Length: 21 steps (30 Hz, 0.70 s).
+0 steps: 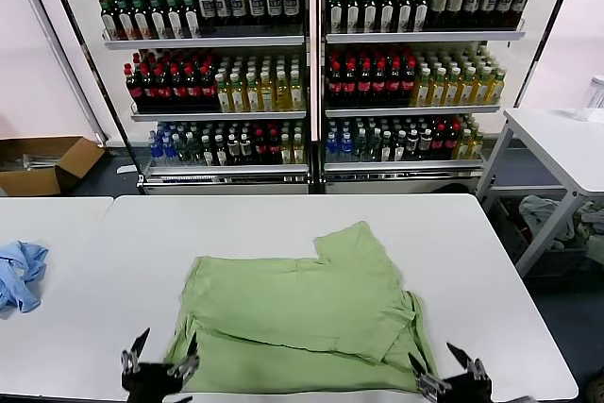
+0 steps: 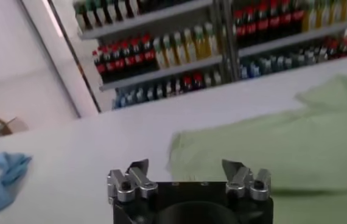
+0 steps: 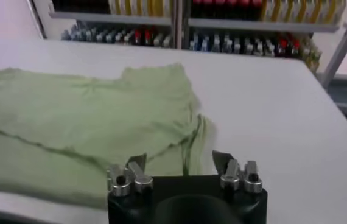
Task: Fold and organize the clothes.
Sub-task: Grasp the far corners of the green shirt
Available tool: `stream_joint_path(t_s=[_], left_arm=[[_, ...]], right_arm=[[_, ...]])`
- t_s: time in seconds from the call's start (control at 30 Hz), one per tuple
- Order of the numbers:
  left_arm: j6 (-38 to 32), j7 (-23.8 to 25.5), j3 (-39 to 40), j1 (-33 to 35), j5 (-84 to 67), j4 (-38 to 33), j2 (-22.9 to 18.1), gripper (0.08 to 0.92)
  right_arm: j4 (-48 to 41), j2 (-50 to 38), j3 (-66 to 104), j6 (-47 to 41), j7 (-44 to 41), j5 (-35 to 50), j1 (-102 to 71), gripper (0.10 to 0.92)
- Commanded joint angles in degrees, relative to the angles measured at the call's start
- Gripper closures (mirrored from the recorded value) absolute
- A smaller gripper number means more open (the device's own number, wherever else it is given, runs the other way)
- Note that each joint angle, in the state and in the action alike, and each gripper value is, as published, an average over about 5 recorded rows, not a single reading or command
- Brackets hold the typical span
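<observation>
Left fingers (image 1: 159, 362): spread wide, holding nothing, at the shirt's 7 o'clock corner.
Right fingers (image 1: 451, 371): spread wide, empty, at its 5 o'clock corner.
Light green soft cotton polo shirt (image 1: 302, 313): lies partly folded on the white desk (image 1: 453, 252), just beyond both fingers.
Progress: one fold seems done; further folds and tidying remain.

Polo shirt (image 1: 302, 313) is lying folded on the table (image 1: 283, 219), toward its near edge. Left gripper (image 1: 159, 357) is hovering at the shirt's near left corner, right gripper (image 1: 445, 370) at its near right (both apart from it). Cloth (image 1: 19, 274) is lying far left. Drinks shelves (image 1: 311, 63) are standing behind the table.
</observation>
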Motion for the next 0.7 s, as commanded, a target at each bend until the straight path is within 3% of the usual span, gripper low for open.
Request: stream_joint_path(t_s=[0.03, 0.3, 0.5, 0.7], left_arm=[[-0.2, 14.0, -1.9, -18.7, -7.7, 3.7, -0.8, 0.187], [1.2, 24.9, -0.8, -32.1, -12.4, 17.8, -2.1, 0.177], [8.9, 26.8, 0.7, -39.4, -16.6, 25.1, -2.8, 0.177], [12.3, 28.7, 1.0, -41.4, -17.8, 29.1, -1.7, 0.177]], right_arm=[[-11.0, -2.7, -2.1, 2.4, -9.4, 2.9, 23.5, 0.208], [-28.7, 0.1, -20.6, -5.2, -13.2, 9.7, 55.7, 0.203], [-49.2, 9.6, -34.8, -11.1, -13.4, 7.9, 76.7, 0.203], [-59.4, 16.6, -41.5, -12.5, -13.6, 3.9, 85.6, 0.203]])
